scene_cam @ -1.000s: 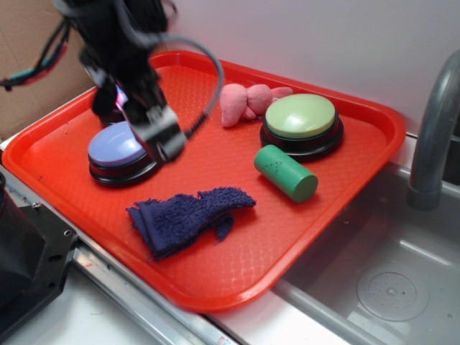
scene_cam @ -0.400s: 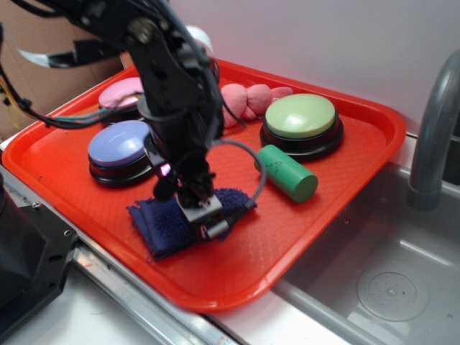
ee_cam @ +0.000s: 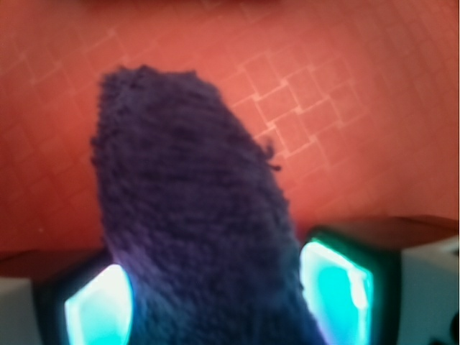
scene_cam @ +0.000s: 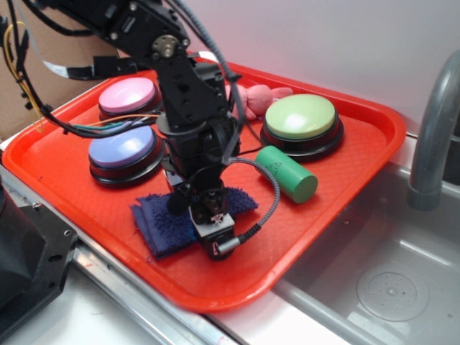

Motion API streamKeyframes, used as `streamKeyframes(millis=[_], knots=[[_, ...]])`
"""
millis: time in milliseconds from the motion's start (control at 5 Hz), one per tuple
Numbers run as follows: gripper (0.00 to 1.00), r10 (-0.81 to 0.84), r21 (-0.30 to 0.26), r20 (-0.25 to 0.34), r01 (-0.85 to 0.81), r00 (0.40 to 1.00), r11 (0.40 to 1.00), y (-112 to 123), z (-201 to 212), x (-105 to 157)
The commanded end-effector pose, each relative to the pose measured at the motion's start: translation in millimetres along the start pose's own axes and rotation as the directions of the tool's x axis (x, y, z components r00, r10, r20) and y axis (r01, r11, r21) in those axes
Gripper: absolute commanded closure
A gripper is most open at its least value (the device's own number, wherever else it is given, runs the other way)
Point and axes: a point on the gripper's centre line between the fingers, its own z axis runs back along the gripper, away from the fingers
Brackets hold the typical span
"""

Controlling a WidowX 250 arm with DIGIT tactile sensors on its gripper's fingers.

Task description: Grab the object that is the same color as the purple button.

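Observation:
The dark purple-blue terry rag (scene_cam: 154, 224) lies on the red tray (scene_cam: 363, 154) near its front edge. My gripper (scene_cam: 206, 213) points down onto the rag's middle. In the wrist view the rag (ee_cam: 190, 208) fills the gap between my two glowing pads (ee_cam: 100, 305) and touches both, so the gripper (ee_cam: 215, 291) is closed on it. The rag still rests on the tray. The purple button (scene_cam: 122, 149), with a lavender-blue top and black base, sits just left of the arm.
A pink-topped button (scene_cam: 127, 95) stands behind the purple one. A large green-topped button (scene_cam: 300, 116), a green cylinder (scene_cam: 285, 173) and a pink plush bow (scene_cam: 260, 98) lie to the right. A sink (scene_cam: 388, 287) and a grey faucet (scene_cam: 431, 136) flank the tray's right side.
The arm moved down onto the rag. Over the last half second it settled lower, and the rag shifted slightly under it.

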Motion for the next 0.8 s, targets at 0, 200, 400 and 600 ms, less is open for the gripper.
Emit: streamKeyframes(millis=[0,200,400,600], knots=[[1.0,0.028,0.021,-0.021,-0.027,0.999,0.999,5.8,-4.4,-21.0],[1.0,0.072,0.074,-0.03,-0.069,0.997,0.995,13.1,29.0,-21.2],[1.0,0.146,0.157,-0.018,-0.142,0.989,0.977,19.7,75.4,-21.0],[1.0,0.206,0.237,0.036,-0.208,0.978,0.949,26.2,126.7,-22.4]])
